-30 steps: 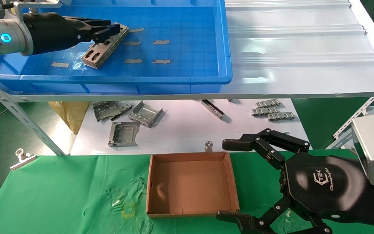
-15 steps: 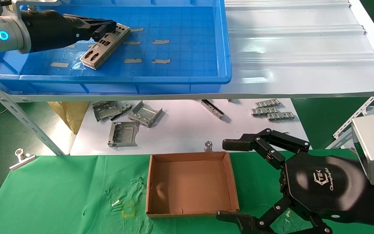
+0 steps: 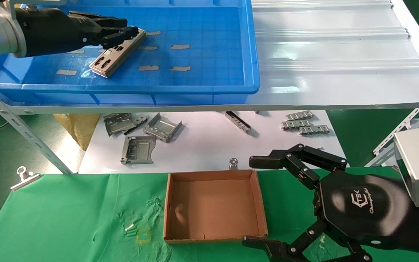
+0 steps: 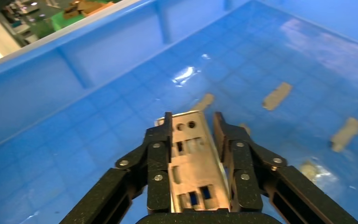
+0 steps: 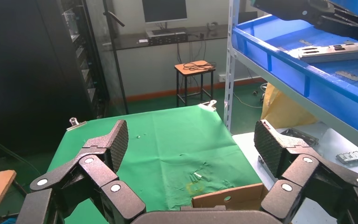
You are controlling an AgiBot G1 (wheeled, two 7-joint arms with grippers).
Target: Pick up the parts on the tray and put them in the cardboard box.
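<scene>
Head view: I am at the pick-up step, and my left gripper, at the upper left of the frame, reaches into the tray with its fingers over the far end of the plates, which lie slantwise on the tray floor among tape scraps. The box sits empty at lower centre on the green cloth, so nothing has been delivered. My right gripper hangs spread wide at the lower right, just beside the box, holding nothing. Left wrist view: the plates run down the middle of the frame between my two fingers, one finger along each long edge and close against it; whether I have truly clamped them I cannot tell. I judge the next move calls for opening my fingers wider, then repositioning them for a new grip. Right wrist view: my right fingers stand wide apart above the box wall.
</scene>
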